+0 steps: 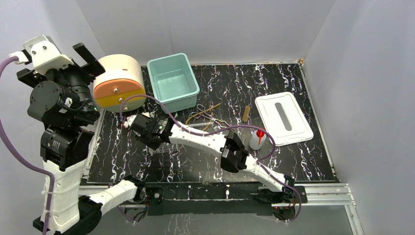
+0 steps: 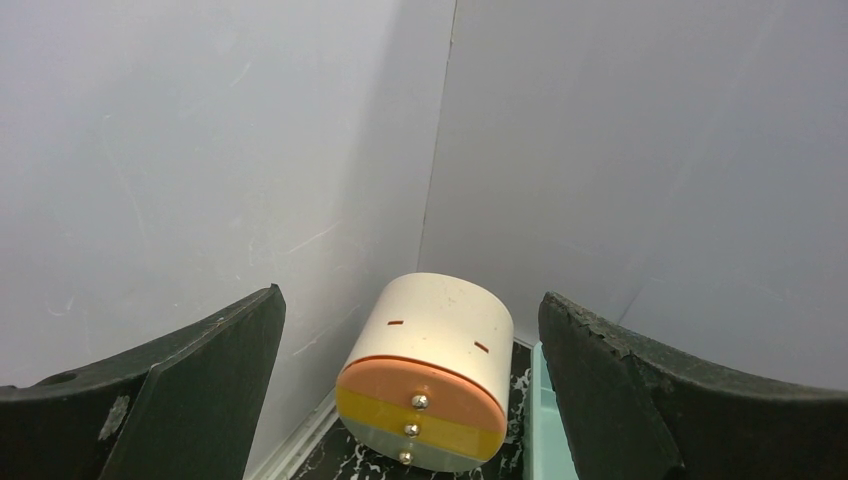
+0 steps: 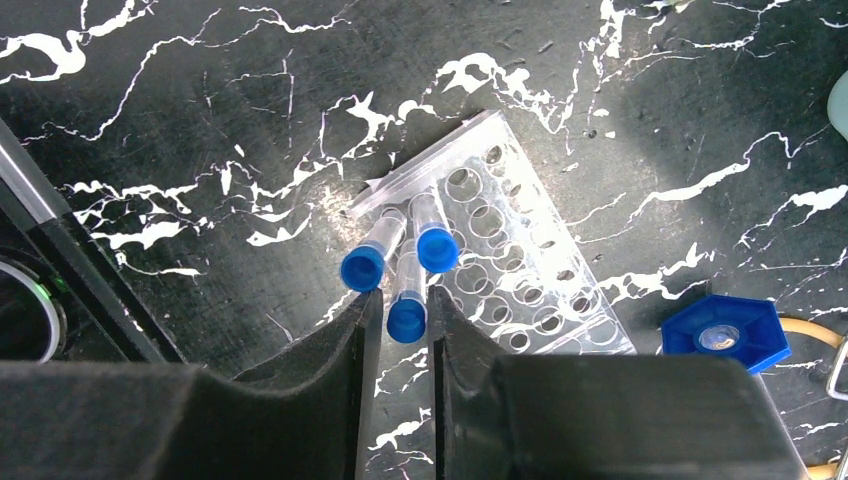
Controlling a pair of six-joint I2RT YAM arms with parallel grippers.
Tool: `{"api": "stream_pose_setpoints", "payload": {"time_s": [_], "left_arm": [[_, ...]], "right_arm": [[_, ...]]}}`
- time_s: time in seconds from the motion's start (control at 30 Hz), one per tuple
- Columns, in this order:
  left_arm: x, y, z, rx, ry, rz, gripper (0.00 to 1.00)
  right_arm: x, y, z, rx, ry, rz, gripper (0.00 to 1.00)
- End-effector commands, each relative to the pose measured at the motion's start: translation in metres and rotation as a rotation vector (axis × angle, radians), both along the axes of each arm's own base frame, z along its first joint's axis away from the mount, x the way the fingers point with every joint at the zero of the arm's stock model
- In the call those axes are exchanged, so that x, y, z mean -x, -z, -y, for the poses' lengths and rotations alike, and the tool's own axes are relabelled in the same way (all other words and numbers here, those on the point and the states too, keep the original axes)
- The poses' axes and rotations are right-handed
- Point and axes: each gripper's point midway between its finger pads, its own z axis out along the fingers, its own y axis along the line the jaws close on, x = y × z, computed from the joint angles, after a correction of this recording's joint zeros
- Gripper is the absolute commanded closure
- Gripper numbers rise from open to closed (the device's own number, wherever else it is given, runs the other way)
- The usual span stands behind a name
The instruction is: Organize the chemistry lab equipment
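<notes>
Between the barely parted fingertips of the right end effector (image 3: 405, 298), a blue-capped vial (image 3: 407, 318), grip unclear.

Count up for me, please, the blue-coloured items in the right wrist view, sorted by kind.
Blue-capped vials: 3
Blue hexagonal piece: 1
Total: 4

The worktop (image 3: 200, 100) has a black, white-veined marble look with a slight sheen. The clear rack (image 3: 530, 270) is transparent glossy plastic, as are the blue-capped vials (image 3: 437, 247). The drum (image 2: 440, 330) looks smooth and matt, its studs (image 2: 419, 401) shiny metal.
</notes>
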Motion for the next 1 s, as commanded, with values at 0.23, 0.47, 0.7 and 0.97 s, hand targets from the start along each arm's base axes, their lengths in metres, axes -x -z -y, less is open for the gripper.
{"api": "stream_pose_setpoints", "payload": {"time_s": [0.23, 0.47, 0.7, 0.97], "left_arm": [[0.008, -0.003, -0.005, 0.006, -0.015, 0.015, 0.02], [0.007, -0.002, -0.004, 0.008, -0.009, 0.015, 0.02], [0.005, -0.001, -0.002, 0.009, -0.003, 0.013, 0.02], [0.003, 0.001, -0.001, 0.007, -0.003, 0.005, 0.02]], "right_arm": [[0.001, -0.021, -0.012, -0.056, -0.007, 0.046, 0.65], [-0.004, -0.033, -0.007, -0.060, 0.024, 0.075, 0.63], [-0.010, -0.045, -0.002, -0.067, 0.051, 0.110, 0.61], [-0.004, -0.051, -0.003, -0.099, 0.024, 0.088, 0.59]]}}
